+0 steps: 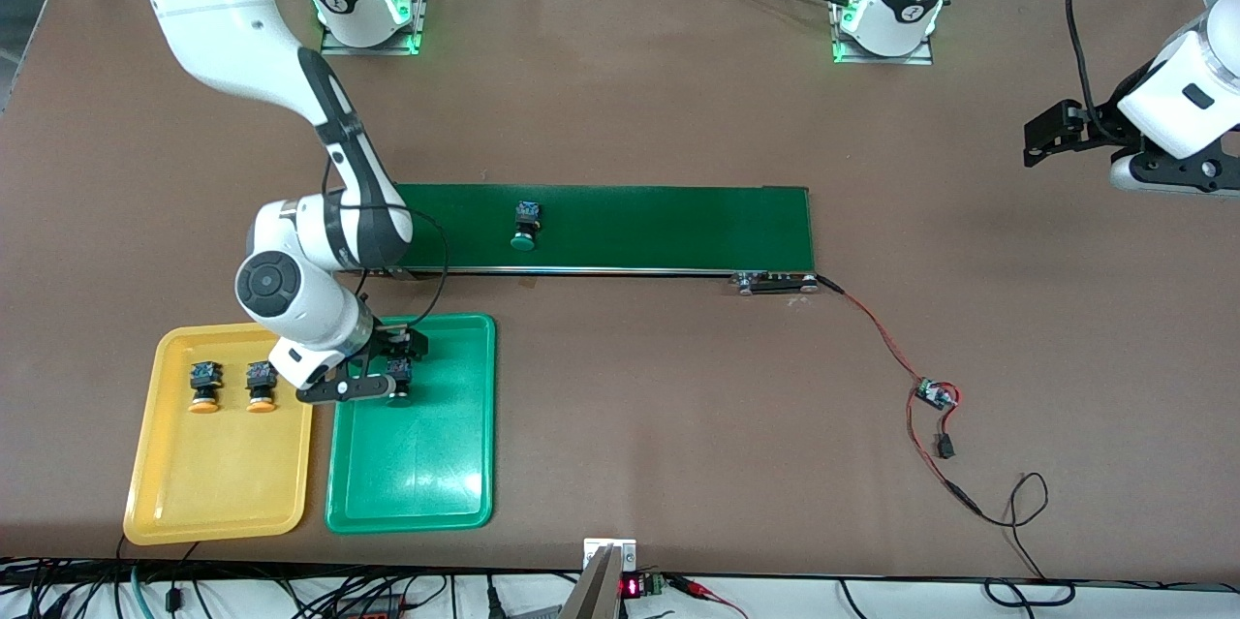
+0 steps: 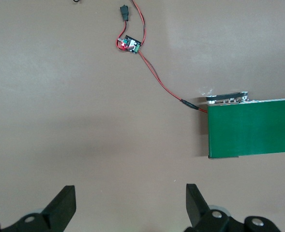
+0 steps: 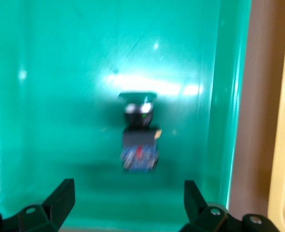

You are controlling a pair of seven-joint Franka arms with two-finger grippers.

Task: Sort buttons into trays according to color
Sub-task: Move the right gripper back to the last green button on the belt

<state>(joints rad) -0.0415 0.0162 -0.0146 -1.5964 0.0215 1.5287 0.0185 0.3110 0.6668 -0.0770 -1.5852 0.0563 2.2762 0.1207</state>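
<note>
Trays sit lowest in the front view: yellow tray [image 1: 221,493] and, just beside it, green tray [image 1: 412,474].

Right claw [image 1: 392,377] over the green tray's end nearest the conveyor belt [image 1: 620,227]; fingers apart, nothing between them. Green button [image 3: 140,133] lies on the tray floor below the claw, cap pointing away from it, clear of both fingers. Judged released.

Left claw [image 1: 1041,139] fingers apart, empty, hovering over bare counter [image 1: 678,425] at the left arm's end; this arm waits.

Progress:
- two yellow-orange buttons [image 1: 204,386] [image 1: 260,386] side by side in the yellow tray, caps toward the front camera. Done.
- one green button in the green tray. Done.
- second green button [image 1: 526,224] lies on the belt. Not yet sorted; the one item left, by my count.

Surface: brown counter, matte. Red wire [image 1: 872,328] runs from the belt's end to a small circuit board [image 1: 936,394], then loops on toward the counter's front edge. Cables hang below that edge.
</note>
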